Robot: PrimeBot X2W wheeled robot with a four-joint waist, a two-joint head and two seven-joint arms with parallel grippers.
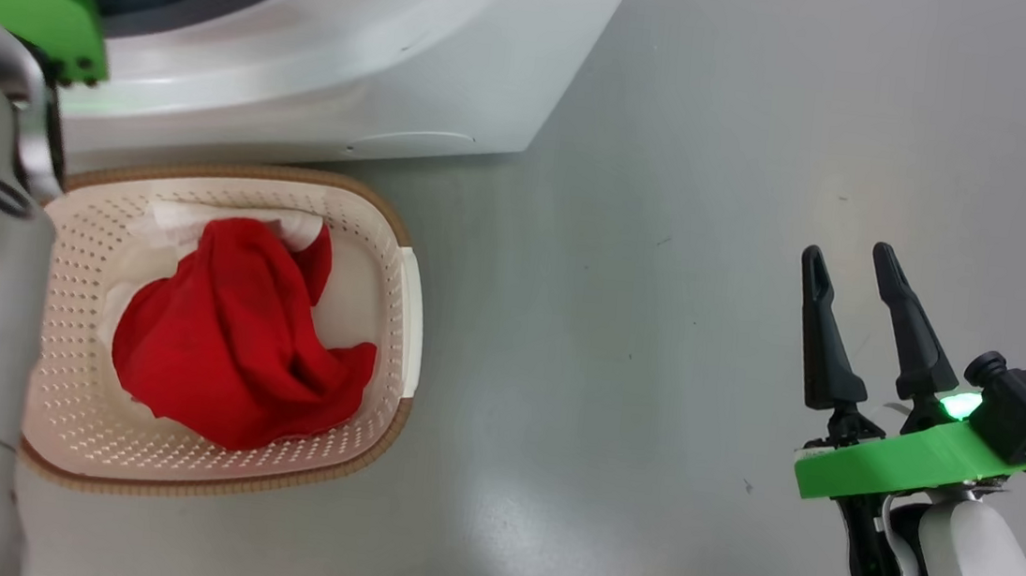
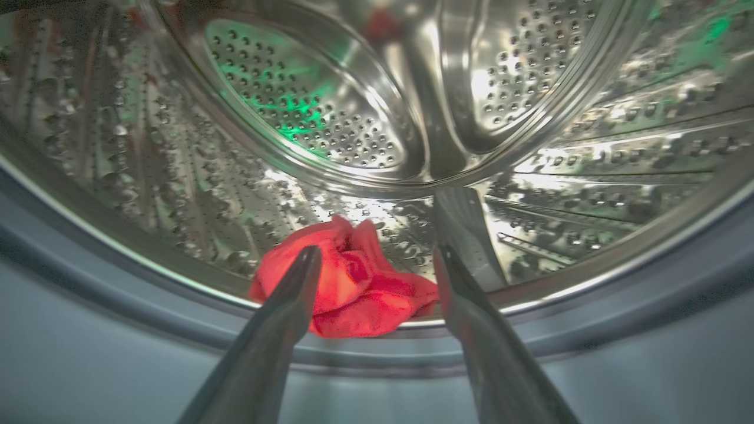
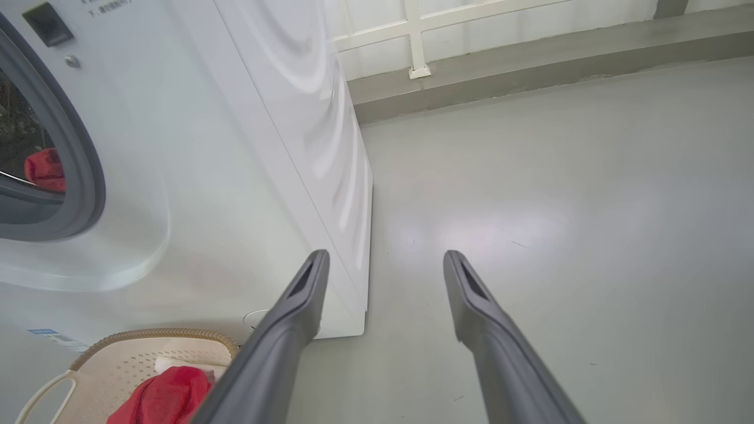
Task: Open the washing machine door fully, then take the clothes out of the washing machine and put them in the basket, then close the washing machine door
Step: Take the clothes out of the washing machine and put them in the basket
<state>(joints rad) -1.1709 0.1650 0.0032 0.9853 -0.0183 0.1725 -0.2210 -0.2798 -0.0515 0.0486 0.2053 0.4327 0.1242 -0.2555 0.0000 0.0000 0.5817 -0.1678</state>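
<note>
1. Grey floor (image 1: 659, 340) carries the basket (image 1: 405, 254), red clothes (image 1: 235, 337) inside.
2. Left hand (image 2: 377, 252), wide open, empty, faces another red garment (image 2: 353, 294) at the drum's (image 2: 177, 176) front edge.
3. Unloading step: next, reach in and pinch.

Noted shiny perforated steel drum (image 2: 330, 118), matt grey rubber gasket (image 2: 88, 282), soft red cloth clothes (image 2: 353, 288). Found washing machine (image 1: 356, 57) casing glossy white, basket (image 1: 85, 435) matt cream plastic with woven-look brown rim, floor (image 1: 659, 340) smooth, semi-gloss grey.
</note>
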